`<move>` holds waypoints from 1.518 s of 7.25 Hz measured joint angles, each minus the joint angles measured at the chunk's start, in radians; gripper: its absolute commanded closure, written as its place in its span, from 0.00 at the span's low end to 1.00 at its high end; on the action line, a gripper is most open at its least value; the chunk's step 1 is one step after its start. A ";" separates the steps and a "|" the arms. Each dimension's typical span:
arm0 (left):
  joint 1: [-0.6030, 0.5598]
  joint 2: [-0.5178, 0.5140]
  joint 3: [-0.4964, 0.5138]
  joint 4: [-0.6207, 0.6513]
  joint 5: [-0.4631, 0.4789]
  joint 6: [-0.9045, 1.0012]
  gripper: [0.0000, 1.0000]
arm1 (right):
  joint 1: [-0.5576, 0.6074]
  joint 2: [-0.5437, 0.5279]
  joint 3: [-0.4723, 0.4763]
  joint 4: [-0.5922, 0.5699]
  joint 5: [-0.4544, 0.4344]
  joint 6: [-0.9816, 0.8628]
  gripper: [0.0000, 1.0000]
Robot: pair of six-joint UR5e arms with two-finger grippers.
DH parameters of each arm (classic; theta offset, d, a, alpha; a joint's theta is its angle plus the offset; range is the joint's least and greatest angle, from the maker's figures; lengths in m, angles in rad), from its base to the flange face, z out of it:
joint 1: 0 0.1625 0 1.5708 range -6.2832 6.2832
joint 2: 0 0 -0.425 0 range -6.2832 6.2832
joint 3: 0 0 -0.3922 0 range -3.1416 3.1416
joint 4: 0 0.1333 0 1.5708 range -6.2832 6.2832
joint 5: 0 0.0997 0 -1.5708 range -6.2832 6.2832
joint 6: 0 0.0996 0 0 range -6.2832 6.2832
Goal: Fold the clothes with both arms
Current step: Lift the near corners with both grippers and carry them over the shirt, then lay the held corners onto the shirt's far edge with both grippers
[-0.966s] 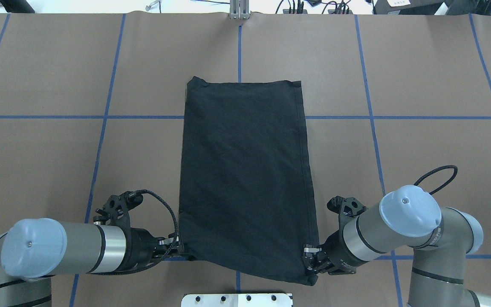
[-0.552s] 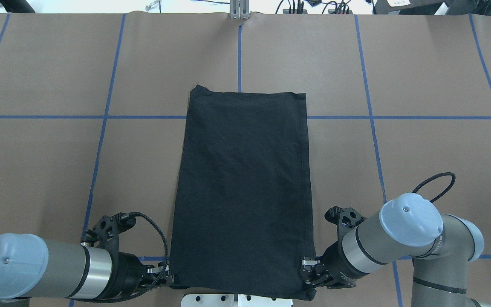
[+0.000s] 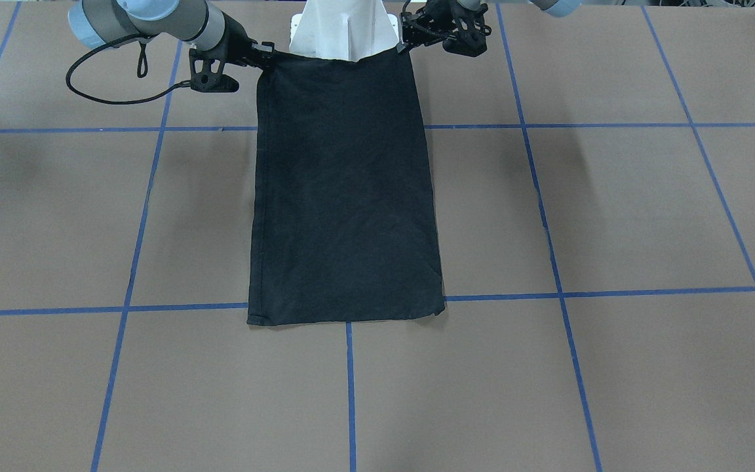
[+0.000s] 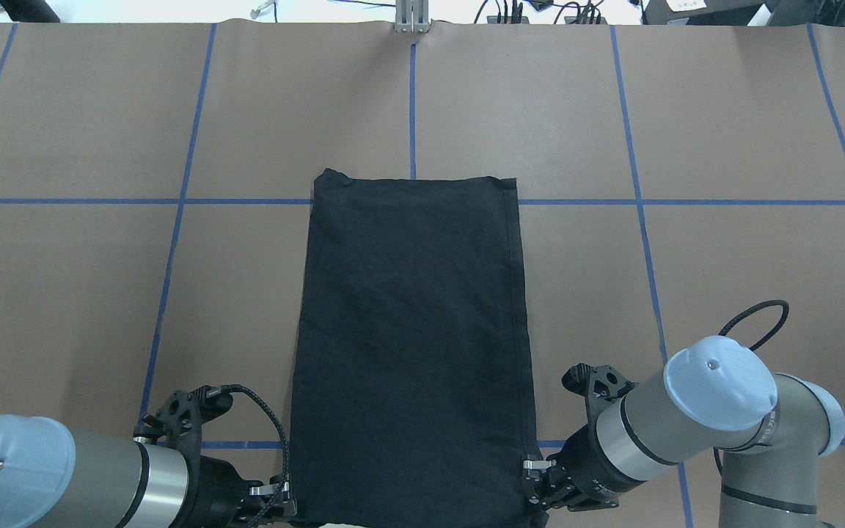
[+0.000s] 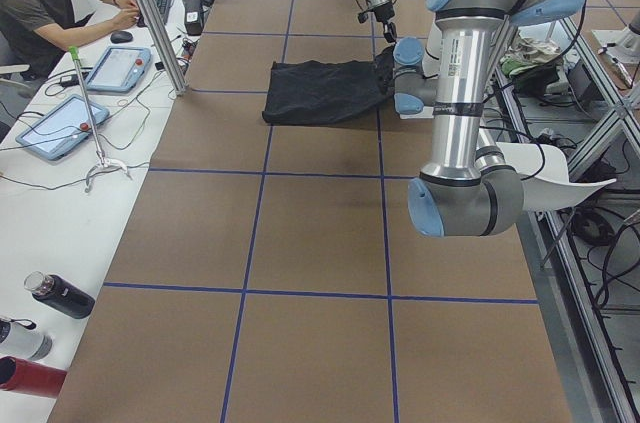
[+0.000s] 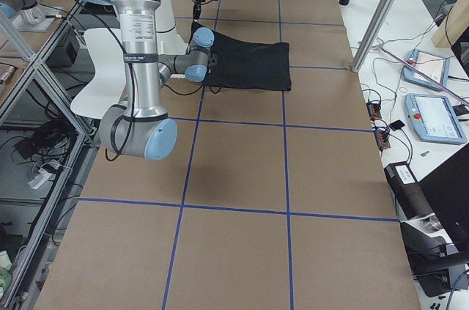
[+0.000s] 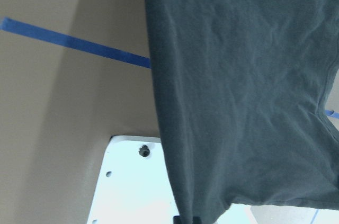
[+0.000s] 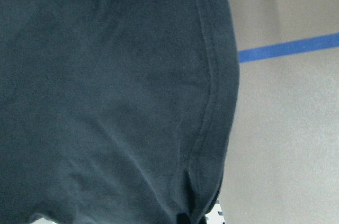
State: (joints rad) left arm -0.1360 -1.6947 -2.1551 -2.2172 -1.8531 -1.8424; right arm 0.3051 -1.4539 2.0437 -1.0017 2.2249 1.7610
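Two grippers were clenched on the T-shirt (image 4: pixel 411 330): the left gripper (image 4: pixel 276 495) and the right gripper (image 4: pixel 532 477) each pinched one near corner. Within the last second they had drawn backward, so the T-shirt slid after them and lay flat ahead of them, probably smoothed for the fold.

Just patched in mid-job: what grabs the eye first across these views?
A black T-shirt, folded into a long plain strip, lies down the middle of the brown table with its blue tape grid. The left gripper and right gripper each pinch a near corner, holding that edge raised at the robot's side.
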 measured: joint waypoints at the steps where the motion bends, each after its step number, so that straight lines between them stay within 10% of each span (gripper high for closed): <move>1: -0.020 -0.014 0.002 0.000 0.001 0.003 1.00 | 0.034 0.006 -0.005 0.000 0.001 0.000 1.00; 5: -0.242 -0.111 0.034 0.002 -0.060 0.028 1.00 | 0.222 0.070 -0.039 -0.007 0.003 -0.010 1.00; 11: -0.558 -0.301 0.386 -0.032 -0.113 0.203 1.00 | 0.442 0.319 -0.326 -0.002 -0.025 -0.052 1.00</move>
State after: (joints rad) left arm -0.6938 -1.9959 -1.7694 -2.2489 -1.9665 -1.6391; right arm 0.7468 -1.1348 1.7175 -1.0038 2.1999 1.7086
